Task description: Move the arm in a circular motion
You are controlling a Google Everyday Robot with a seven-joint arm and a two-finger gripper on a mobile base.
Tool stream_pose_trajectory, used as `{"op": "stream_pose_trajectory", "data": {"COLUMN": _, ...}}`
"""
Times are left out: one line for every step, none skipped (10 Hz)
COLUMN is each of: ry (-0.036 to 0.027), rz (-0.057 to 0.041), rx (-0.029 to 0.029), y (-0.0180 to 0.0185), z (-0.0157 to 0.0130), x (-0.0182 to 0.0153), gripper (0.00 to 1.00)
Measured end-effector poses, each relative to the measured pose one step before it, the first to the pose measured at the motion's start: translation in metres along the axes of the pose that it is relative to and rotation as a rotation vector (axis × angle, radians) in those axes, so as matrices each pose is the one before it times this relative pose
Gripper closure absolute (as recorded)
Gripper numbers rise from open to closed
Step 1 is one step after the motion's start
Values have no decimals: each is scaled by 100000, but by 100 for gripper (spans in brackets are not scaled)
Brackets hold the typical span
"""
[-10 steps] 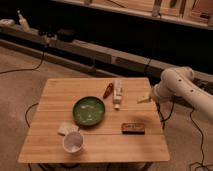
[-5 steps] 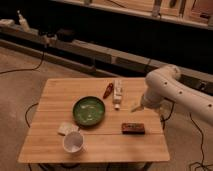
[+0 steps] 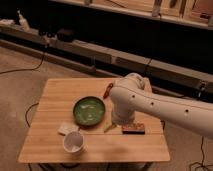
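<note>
The cream-white arm point(image 3: 150, 102) with small dark dots reaches in from the right edge over the wooden table point(image 3: 55, 100). Its bulbous elbow point(image 3: 129, 87) is above the table's right half. From there a segment drops toward the tabletop. The gripper point(image 3: 109, 127) is open, well above the table, between the green bowl point(image 3: 89, 110) and a dark brown bar point(image 3: 133, 129). The arm hides what lies behind it on the table.
A white cup point(image 3: 73, 142) stands at the front left, with a pale packet point(image 3: 66, 128) beside it. A red item point(image 3: 106, 92) lies behind the bowl. Cables run on the floor at the left point(image 3: 30, 67). A long dark bench point(image 3: 100, 50) stands behind.
The arm has swung left from the table's right edge to over its right half. The elbow now covers the white bottle, and the gripper has moved near the bowl.
</note>
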Motion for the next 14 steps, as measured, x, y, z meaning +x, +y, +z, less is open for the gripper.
{"op": "stream_pose_trajectory", "data": {"ry": -20, "rz": 306, "rx": -7, "y": 119, "z": -2, "x": -27, "gripper": 20}}
{"op": "stream_pose_trajectory", "data": {"ry": 43, "rz": -156, "rx": 63, "y": -89, "z": -26, "x": 43, "gripper": 20}}
{"op": "stream_pose_trajectory", "data": {"ry": 110, "rz": -206, "rx": 1, "y": -96, "z": -29, "x": 109, "gripper": 20}}
{"op": "stream_pose_trajectory", "data": {"ry": -208, "rz": -880, "rx": 343, "y": 162, "z": 56, "x": 390, "gripper": 20}}
{"op": "stream_pose_trajectory", "data": {"ry": -385, "rz": -1823, "rx": 549, "y": 101, "z": 56, "x": 825, "gripper": 20}}
{"op": "stream_pose_trajectory", "data": {"ry": -755, "rz": -2296, "rx": 345, "y": -74, "z": 58, "x": 895, "gripper": 20}}
{"op": "stream_pose_trajectory", "data": {"ry": -715, "rz": -1717, "rx": 325, "y": 291, "z": 94, "x": 911, "gripper": 20}}
{"op": "stream_pose_trajectory", "data": {"ry": -49, "rz": -752, "rx": 334, "y": 427, "z": 111, "x": 679, "gripper": 20}}
{"op": "stream_pose_trajectory", "data": {"ry": 196, "rz": -484, "rx": 148, "y": 866, "z": 132, "x": 796, "gripper": 20}}
{"op": "stream_pose_trajectory", "data": {"ry": 351, "rz": 137, "rx": -137, "y": 1448, "z": 179, "x": 803, "gripper": 20}}
{"op": "stream_pose_trajectory", "data": {"ry": 362, "rz": 442, "rx": -110, "y": 1282, "z": 144, "x": 534, "gripper": 20}}
{"op": "stream_pose_trajectory", "data": {"ry": 571, "rz": 433, "rx": 202, "y": 1154, "z": 38, "x": 506, "gripper": 20}}
{"op": "stream_pose_trajectory", "data": {"ry": 610, "rz": 901, "rx": 556, "y": 1333, "z": -4, "x": 444, "gripper": 20}}
{"op": "stream_pose_trajectory", "data": {"ry": 414, "rz": 1101, "rx": 368, "y": 1111, "z": 10, "x": 302, "gripper": 20}}
